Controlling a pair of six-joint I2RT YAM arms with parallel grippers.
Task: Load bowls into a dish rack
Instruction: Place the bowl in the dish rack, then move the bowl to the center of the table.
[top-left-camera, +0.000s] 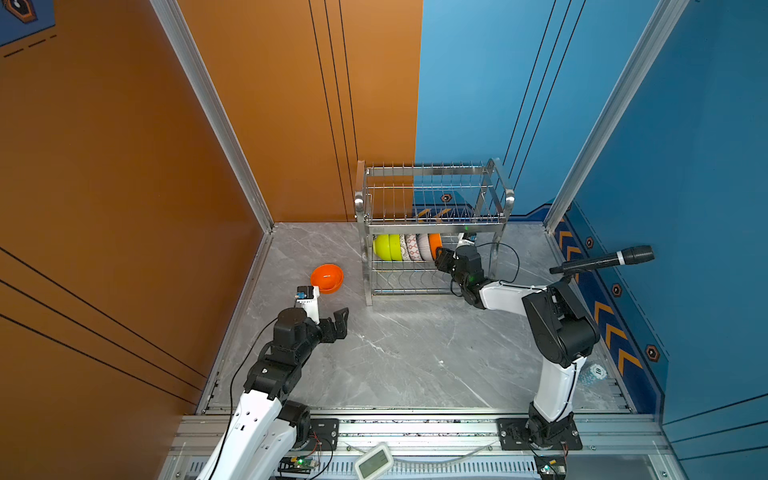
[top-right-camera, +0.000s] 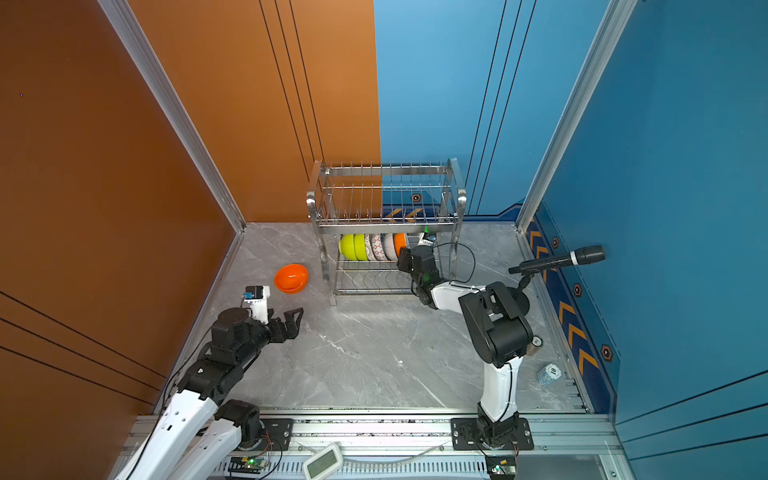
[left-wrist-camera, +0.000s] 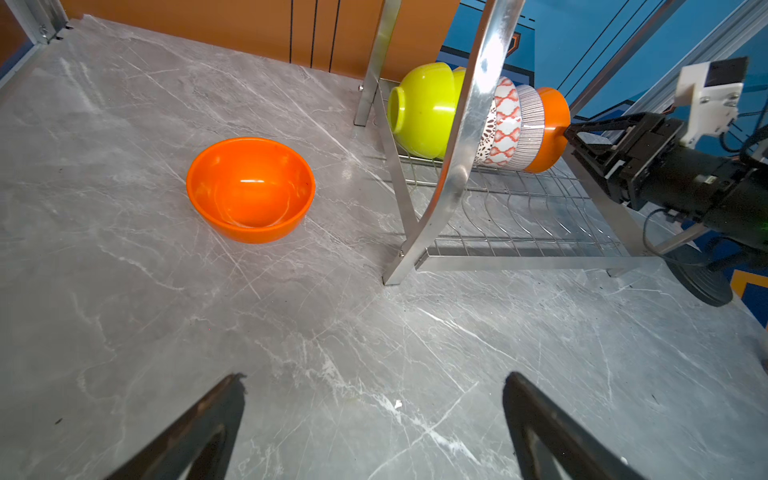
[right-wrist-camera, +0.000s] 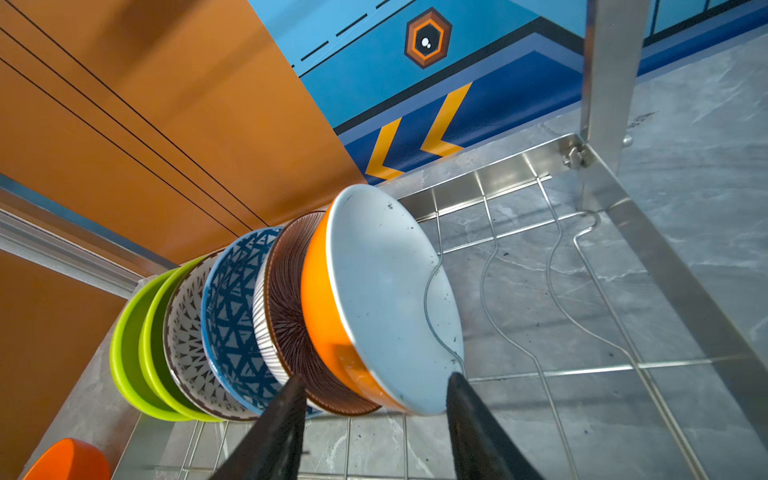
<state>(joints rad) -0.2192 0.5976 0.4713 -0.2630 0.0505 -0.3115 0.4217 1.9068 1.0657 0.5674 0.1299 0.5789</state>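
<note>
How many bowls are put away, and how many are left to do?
Done: six bowls stand nested on edge in the lower tier of the dish rack. In hand: the right gripper straddles the rim of the end one, the orange bowl with a white inside; whether it pinches it is unclear. Left: one plain orange bowl sits upright on the table, with the open left gripper nearby, holding nothing.

Marble tabletop (top-left-camera: 395, 353), orange bowl (top-left-camera: 327, 278) (upright), dish rack (top-left-camera: 432, 227)
</note>
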